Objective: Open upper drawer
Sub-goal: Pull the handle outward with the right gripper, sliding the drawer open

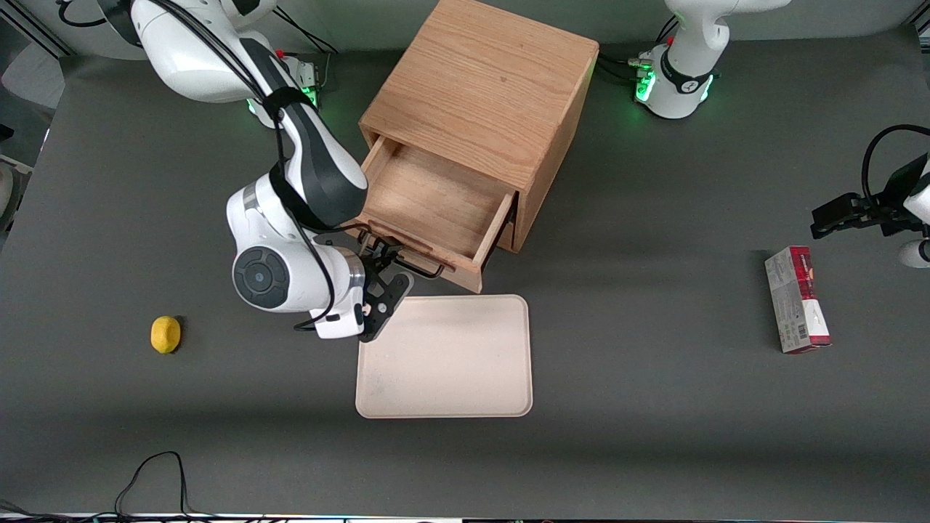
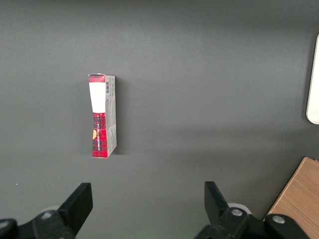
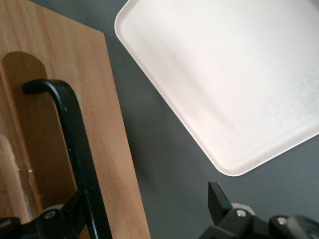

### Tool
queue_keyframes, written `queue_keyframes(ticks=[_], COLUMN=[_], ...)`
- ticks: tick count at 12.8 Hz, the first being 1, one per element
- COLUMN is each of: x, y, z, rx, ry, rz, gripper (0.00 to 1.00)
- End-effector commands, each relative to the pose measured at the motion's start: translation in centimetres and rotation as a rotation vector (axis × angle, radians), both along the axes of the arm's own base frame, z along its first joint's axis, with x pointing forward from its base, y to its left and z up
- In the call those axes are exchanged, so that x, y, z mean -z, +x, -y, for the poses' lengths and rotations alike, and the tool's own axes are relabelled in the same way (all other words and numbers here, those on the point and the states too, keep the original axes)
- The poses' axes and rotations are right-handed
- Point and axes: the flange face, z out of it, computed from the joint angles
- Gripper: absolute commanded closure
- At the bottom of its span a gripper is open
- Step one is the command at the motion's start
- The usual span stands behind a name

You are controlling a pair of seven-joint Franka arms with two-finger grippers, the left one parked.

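- One relation decides everything here: the gripper (image 1: 383, 270) sits right at the front face of the upper drawer (image 1: 429, 203), at the end of the black wire handle (image 1: 407, 258) that lies toward the working arm's end of the table.
- In the right wrist view the handle (image 3: 75, 149) runs as a long black bar along the drawer front (image 3: 107, 164), and the gripper (image 3: 134, 219) is spread wide, one finger by the bar and the other finger (image 3: 218, 201) out over bare table. The fingers stand apart and clamp nothing that I can see.
- The handle's long axis follows the drawer's front edge, parallel to the near edge of the cabinet (image 1: 483, 94); any pull runs across it, toward the front camera.
- The working right arm is the near one, practically touching the drawer front.
- The drawer itself: a wide, shallow light oak box, pulled well out of the cabinet near the middle of the table, its bare wooden floor open to view and nothing lying inside. My call is that the opening is largely done.
- The front corner of the drawer hangs just above the farther edge of the cream tray (image 1: 445, 357).
- A lemon (image 1: 165, 334) sits toward the working arm's end, a red carton (image 1: 797, 299) toward the parked arm's end.
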Motion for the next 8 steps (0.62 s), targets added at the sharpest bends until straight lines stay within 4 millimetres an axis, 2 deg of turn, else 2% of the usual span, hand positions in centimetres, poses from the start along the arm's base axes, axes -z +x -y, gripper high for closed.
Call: queue_keyframes(ticks=[1, 7, 8], x=[-0.6, -0.7, -0.8], y=[1.7, 2.9, 3.4], z=[0.5, 1.7, 2.6], rx=[0.016, 0.007, 0.022], ry=[0.065, 0.092, 0.095], rz=[0.008, 0.028, 0.032], gripper=[0.0, 0.0, 0.0])
